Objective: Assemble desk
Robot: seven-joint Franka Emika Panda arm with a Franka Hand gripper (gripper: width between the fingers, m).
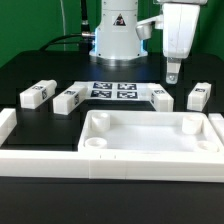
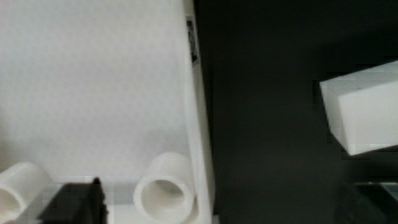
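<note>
Tabletop: the black tabletop (image 1: 30,70) carries every part, and all of them lie loose and unjoined.

Desk tray: the desk tray (image 1: 145,133) lies hollow side up by the front edge of the tabletop. I judge it sits this way so the leg mounts face up where you can reach them.

Tray contents: nothing lies in it. No leg is seated and the floor is bare.

Border rails: the border rails (image 1: 8,122) run along the front and side edges. The tray is pushed against the front rail, probably to brace it when you press legs in.

Marker board: the marker board (image 1: 113,90) lies flat near the back edge, in the middle.

Gripper: the gripper (image 1: 172,74) hangs above the tabletop towards the back corner on the exterior view's right. It is spread and holds nothing, and the wrist view shows two dark fingers wide apart.

Leg blocks: the four leg blocks (image 1: 70,98) lie in a row behind the tray. Two lie on each side of the marker board, well apart, so each one can be gripped on its own.

Sockets: round sockets (image 2: 160,185) stand up from the tray corners, all vacant.

Progress: I judge that assembly has not yet begun.
</note>
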